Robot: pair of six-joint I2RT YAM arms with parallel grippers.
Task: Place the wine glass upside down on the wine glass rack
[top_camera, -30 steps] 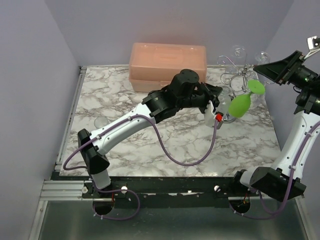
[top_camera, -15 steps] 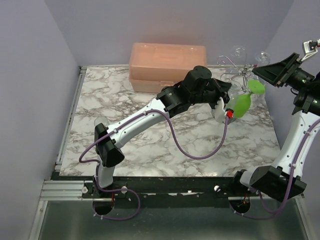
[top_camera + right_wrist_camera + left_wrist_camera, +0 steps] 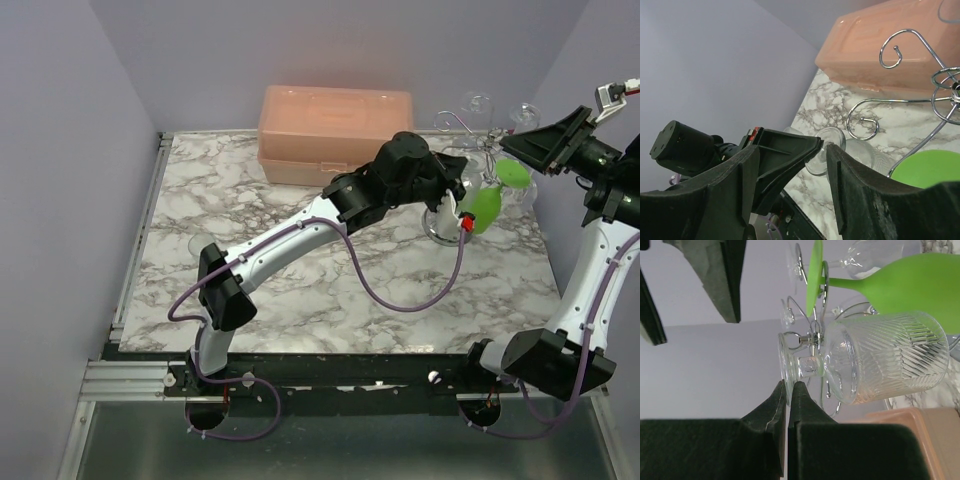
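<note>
Progress comes from the left arm: over the last second it stretches farther right. The left gripper point(image 3: 788, 385), pinched tight on the foot rim of the wine glass point(image 3: 885, 360), now brings the stem up against a loop of the wine glass rack point(image 3: 812, 339) at the table's far right, beside the hanging green glass point(image 3: 900, 280). We judge the hanging is close. The right gripper point(image 3: 822, 145) waits apart, jaws parted, empty.

Noted left gripper point(image 3: 451, 203) at wine glass rack point(image 3: 462, 152), clamped on clear wine glass point(image 3: 437, 222). Beside it, green glass point(image 3: 485, 210) hanging; right gripper point(image 3: 541, 142) near rack top.
</note>
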